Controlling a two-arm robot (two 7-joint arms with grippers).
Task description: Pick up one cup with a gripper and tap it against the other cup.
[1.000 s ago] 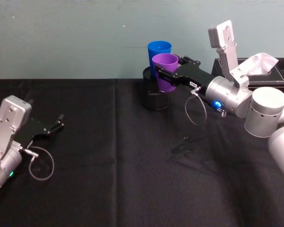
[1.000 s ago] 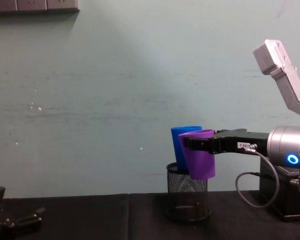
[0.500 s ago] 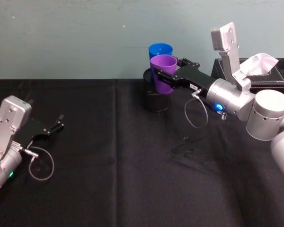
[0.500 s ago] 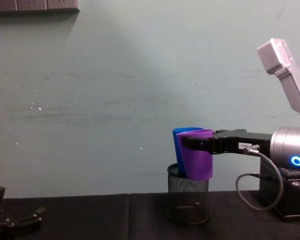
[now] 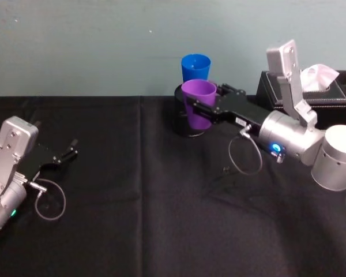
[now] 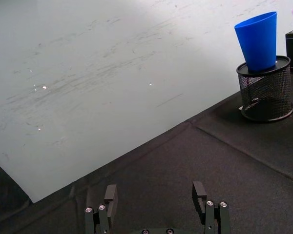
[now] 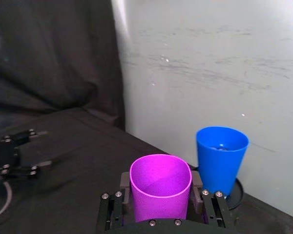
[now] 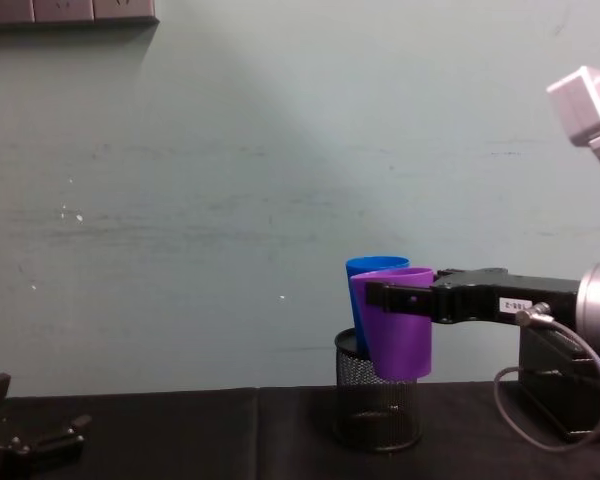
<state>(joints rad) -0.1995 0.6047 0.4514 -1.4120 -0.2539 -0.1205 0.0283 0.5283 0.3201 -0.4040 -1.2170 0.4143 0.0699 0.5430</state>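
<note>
Table [image 5: 132, 219]: we see a black cloth covering it across the lower two thirds of the head view, up to a pale green wall.

Right gripper [image 5: 205, 105]: on a silver-grey arm with a blue ring light, it reaches in from the right edge toward the upper centre of the head view. We see its black fingers closed around the sides of the purple cup [image 5: 198, 104], one on each side, as the right wrist view [image 7: 160, 195] shows.

Left gripper [image 5: 66, 154]: it lies low at the left edge of the head view. In the left wrist view [image 6: 154, 192] we see its fingers spread apart, with nothing between them.

Tissue box [image 5: 328, 92]: black with white tissue showing, at the upper right of the head view, behind the right arm.

Pen holder [image 6: 263, 90]: black wire mesh, standing on the table at the upper centre of the head view, near the wall.

Purple cup: upright and held off the table in front of the pen holder, just right of centre in the chest view [image 8: 395, 335].

Blue cup [image 5: 195, 67]: upright on top of the upturned pen holder, the whole cup above it. In the right wrist view [image 7: 220, 158] we see a narrow gap between it and the purple cup.
</note>
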